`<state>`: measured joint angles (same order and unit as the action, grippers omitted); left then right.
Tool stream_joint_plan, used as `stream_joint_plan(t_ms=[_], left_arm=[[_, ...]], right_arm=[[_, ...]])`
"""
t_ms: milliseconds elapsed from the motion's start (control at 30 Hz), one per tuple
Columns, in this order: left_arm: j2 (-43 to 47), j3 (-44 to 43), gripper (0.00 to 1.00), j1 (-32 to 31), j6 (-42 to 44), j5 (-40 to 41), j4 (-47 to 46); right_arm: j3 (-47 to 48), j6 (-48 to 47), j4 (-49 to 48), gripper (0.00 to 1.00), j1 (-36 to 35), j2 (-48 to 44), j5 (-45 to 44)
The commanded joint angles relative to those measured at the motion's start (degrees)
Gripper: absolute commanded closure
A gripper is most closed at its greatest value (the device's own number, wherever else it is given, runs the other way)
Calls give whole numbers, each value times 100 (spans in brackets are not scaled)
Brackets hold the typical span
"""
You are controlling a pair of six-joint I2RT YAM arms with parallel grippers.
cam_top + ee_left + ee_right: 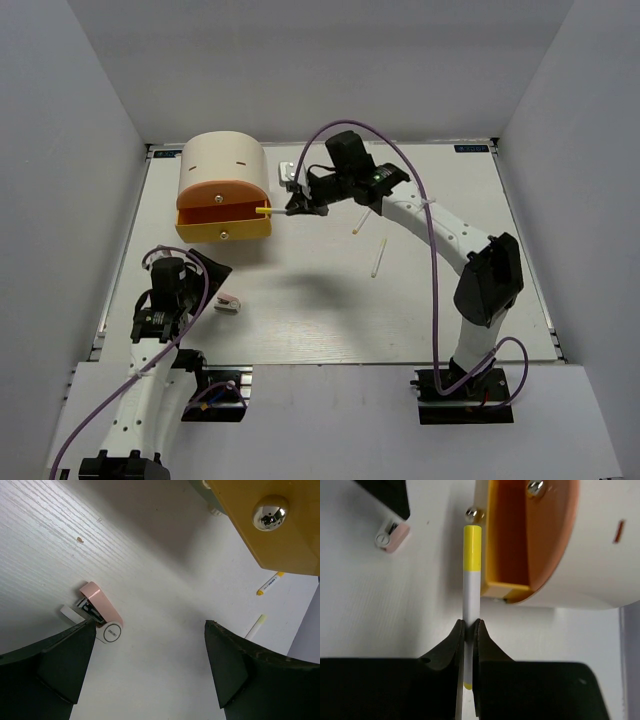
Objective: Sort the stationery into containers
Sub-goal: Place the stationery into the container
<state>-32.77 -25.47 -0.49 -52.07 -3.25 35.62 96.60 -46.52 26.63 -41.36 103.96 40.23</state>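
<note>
Pens point(377, 258): three, one pinched in right gripper point(470, 630), grip clear only from its wrist; stapler point(102, 614): one; left gripper point(150, 625) splayed.

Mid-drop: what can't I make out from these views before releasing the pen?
- Far end of the open drawer: right wrist view, cut off by the top edge.
- Gripped stretch of the pen: right wrist view, pinched inside the right tool.
</note>
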Motion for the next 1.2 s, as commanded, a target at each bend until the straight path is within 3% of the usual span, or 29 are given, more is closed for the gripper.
stream_joint_plan(t_ms=[0, 300, 633, 1000, 1167], left_arm=[[104, 34, 0, 32, 66, -71, -98], [52, 86, 0, 32, 66, -71, -160], [52, 86, 0, 32, 66, -71, -213], [52, 86, 0, 32, 66, -124, -266], [52, 86, 0, 32, 66, -124, -266]], right_arm=[[509, 336, -561, 100, -126, 264, 135], [1133, 1048, -1950, 100, -416, 827, 117], [843, 1805, -3489, 100, -601, 1196, 12], [545, 1910, -3955, 82, -601, 1460, -41], [421, 1849, -4104, 62, -557, 1478, -173]])
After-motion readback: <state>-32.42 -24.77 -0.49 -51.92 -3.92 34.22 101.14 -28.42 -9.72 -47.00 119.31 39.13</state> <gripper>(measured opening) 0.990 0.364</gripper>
